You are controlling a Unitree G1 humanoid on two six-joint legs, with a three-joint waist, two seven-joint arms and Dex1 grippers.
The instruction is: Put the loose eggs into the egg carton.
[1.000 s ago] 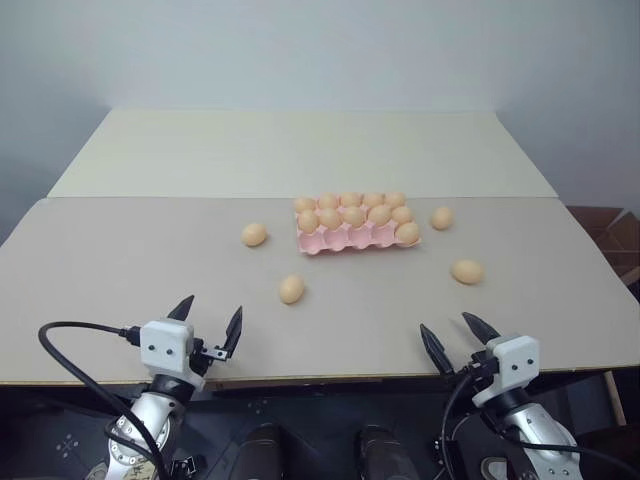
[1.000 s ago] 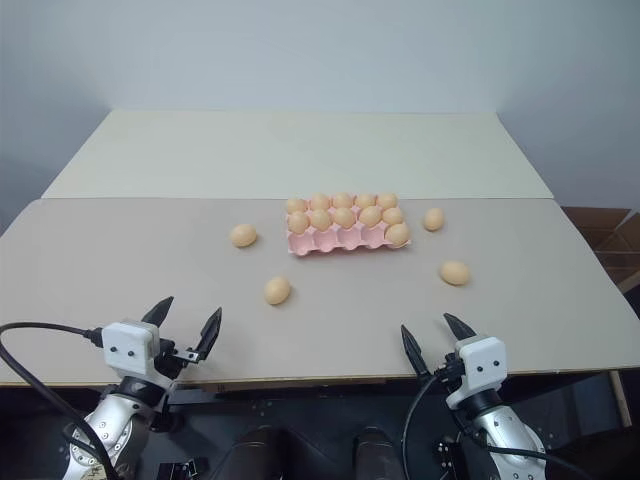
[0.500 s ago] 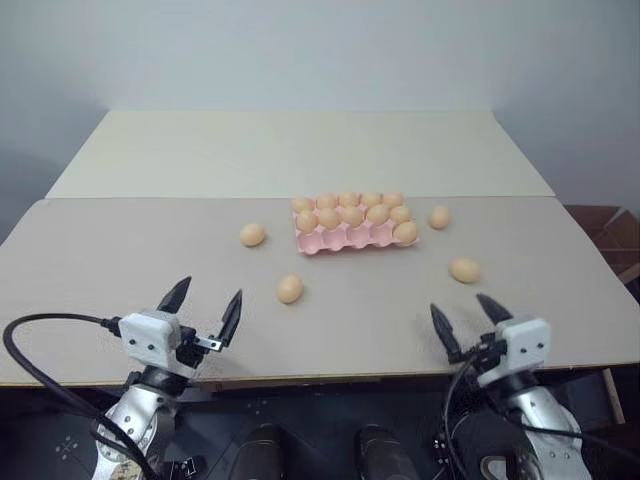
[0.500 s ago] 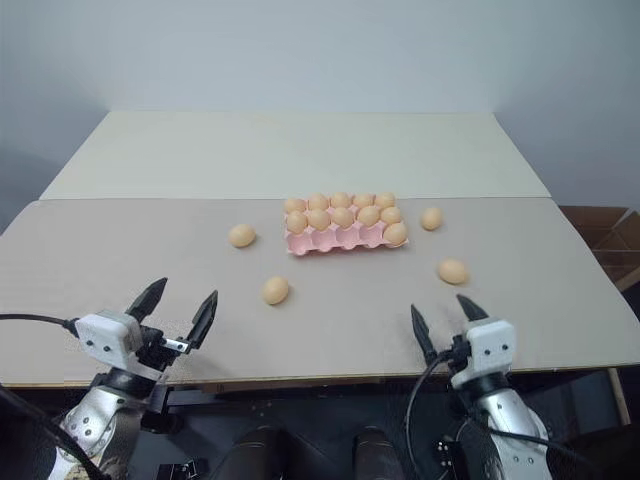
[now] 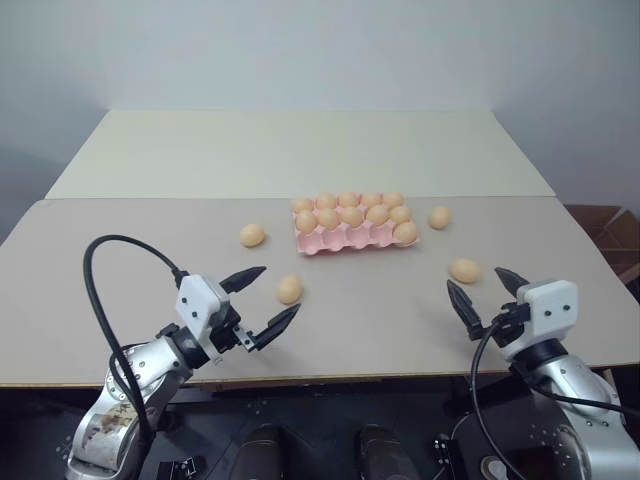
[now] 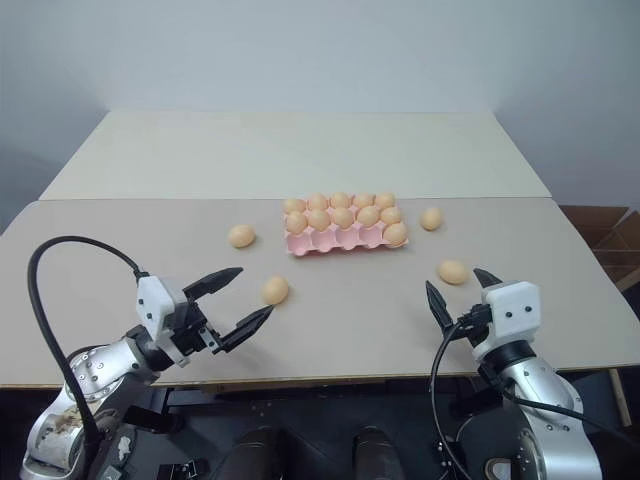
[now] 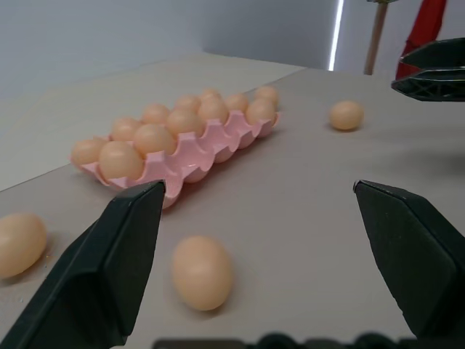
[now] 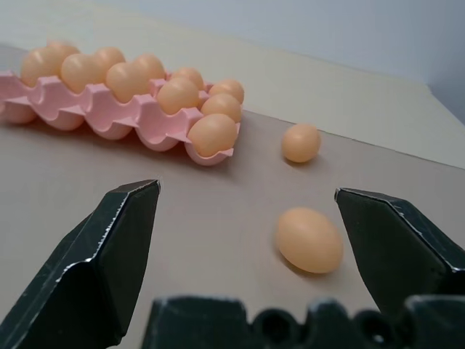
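Observation:
The pink egg carton (image 5: 345, 241) lies mid-table, its two far rows full of eggs and its near row of cups bare but for one egg at the right end. Loose eggs lie around it: one to its left (image 5: 252, 235), one nearer me (image 5: 290, 289), one at its right end (image 5: 439, 217) and one further right and nearer (image 5: 465, 270). My left gripper (image 6: 256, 289) is open and level, its fingers pointing right at the near egg (image 7: 202, 272), close beside it. My right gripper (image 8: 245, 189) is open, aimed forward, with the near right egg (image 8: 309, 239) just ahead between its fingers.
The eggs and carton sit on a grey-beige tabletop (image 5: 120, 270); a second, paler table (image 5: 300, 150) adjoins it at the back. The near table edge (image 5: 350, 378) runs just under both grippers. A brown box (image 5: 610, 235) stands beyond the right edge.
My left gripper rose and swung right, now pointing at the near egg. My right gripper rose and moved forward to the near right egg. Both stayed open.

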